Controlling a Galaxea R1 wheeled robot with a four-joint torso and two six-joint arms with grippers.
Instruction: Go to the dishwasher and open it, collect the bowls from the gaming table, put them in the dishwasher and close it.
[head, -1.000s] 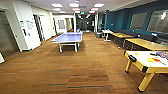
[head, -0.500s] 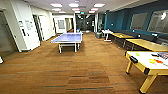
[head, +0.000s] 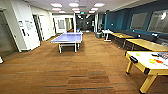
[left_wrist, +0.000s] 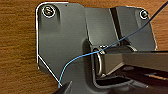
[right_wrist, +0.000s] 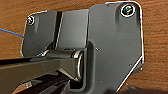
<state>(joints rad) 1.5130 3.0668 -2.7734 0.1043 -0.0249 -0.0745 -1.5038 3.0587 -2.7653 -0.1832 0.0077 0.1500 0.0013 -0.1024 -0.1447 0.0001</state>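
Note:
The gaming table (head: 140, 60), with a white top and light wooden legs, stands at the right of the head view, a short way ahead. On its top lie small bright round things that look like the bowls: a yellow-green one (head: 137, 54), another yellow-green one (head: 152, 60) and an orange-red one (head: 158, 61) beside it. Colourful boxes (head: 163, 55) lie further along the top. The dishwasher is out of view. Both wrist views look down on brown wood-patterned floor (left_wrist: 17, 50) past the arms' dark plates.
A blue table-tennis table (head: 67, 38) stands ahead in the middle of the hall. Yellow-wood tables (head: 147, 44) line the dark blue right wall. White walls and doors (head: 30, 32) run along the left. Wide brown floor (head: 82, 70) lies between.
The whole head view has shifted only slightly. Nothing in the room has moved.

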